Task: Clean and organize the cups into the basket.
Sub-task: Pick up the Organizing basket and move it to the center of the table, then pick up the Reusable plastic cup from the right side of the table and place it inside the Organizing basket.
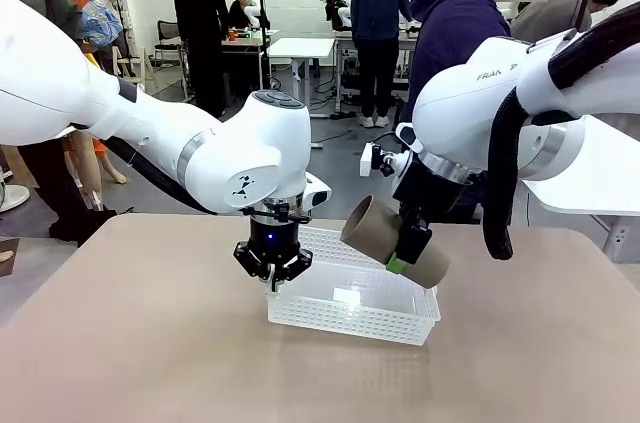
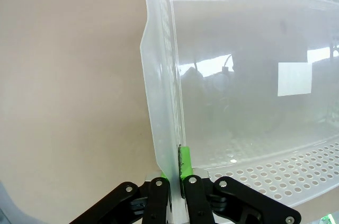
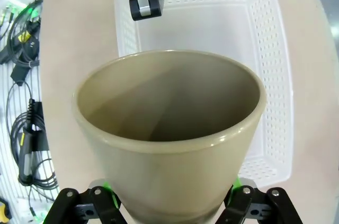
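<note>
The left arm (image 1: 100,93) enters from the upper left of the front view, bends at a bulky joint near the centre and points its wrist straight down. The left gripper (image 1: 272,278) hangs vertical just left of centre, jaws pinched tight on the rim of the basket (image 1: 350,318), a green pad (image 2: 184,161) pressed against the wall. The right arm (image 1: 500,113) comes in from the upper right, wrist angled down and leftward. The right gripper (image 1: 402,243), right of centre, has its jaws spread wide and clasps a tan cup (image 1: 368,228) at a tilt.
</note>
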Available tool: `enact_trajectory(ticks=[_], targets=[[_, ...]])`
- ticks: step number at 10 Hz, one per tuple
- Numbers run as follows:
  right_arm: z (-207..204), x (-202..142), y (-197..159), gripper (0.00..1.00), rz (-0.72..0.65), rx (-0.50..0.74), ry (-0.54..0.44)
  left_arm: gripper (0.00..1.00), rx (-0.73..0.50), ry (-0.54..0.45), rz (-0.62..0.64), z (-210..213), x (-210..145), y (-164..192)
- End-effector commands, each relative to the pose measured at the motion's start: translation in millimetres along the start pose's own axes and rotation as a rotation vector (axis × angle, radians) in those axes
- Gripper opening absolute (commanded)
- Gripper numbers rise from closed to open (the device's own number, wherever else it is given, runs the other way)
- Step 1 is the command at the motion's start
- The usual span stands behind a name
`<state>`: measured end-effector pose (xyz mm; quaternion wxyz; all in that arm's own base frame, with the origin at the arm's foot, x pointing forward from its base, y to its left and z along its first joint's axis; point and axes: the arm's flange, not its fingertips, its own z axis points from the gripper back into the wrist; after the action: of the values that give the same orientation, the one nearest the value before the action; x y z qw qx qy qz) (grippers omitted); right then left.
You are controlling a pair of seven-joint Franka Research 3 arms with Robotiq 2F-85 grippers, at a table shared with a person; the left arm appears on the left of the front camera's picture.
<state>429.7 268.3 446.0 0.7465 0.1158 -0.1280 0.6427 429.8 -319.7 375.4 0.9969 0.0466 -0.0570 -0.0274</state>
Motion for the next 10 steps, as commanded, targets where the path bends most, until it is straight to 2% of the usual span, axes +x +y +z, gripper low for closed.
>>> enact_trajectory(ticks=[1, 3, 5, 10], targets=[[1.9, -3.3, 6.6, 0.84, 0.0, -0.011, 0.013, 0.0, -0.001, -0.003, -0.002, 0.3, -0.8, -0.5], [0.9, 0.7, 1.8, 0.84, 0.003, -0.001, -0.001, 0.0, -0.001, -0.003, -0.002, 0.3, -0.8, -0.5], [-18.9, 0.5, -1.2, 0.84, 0.083, -0.011, -0.009, 0.0, -0.001, -0.003, -0.002, 0.3, -0.8, -0.5], [-78.3, 2.9, -35.1, 0.84, 0.061, 0.082, 0.069, 0.0, -0.001, -0.003, -0.002, 0.3, -0.8, -0.5]])
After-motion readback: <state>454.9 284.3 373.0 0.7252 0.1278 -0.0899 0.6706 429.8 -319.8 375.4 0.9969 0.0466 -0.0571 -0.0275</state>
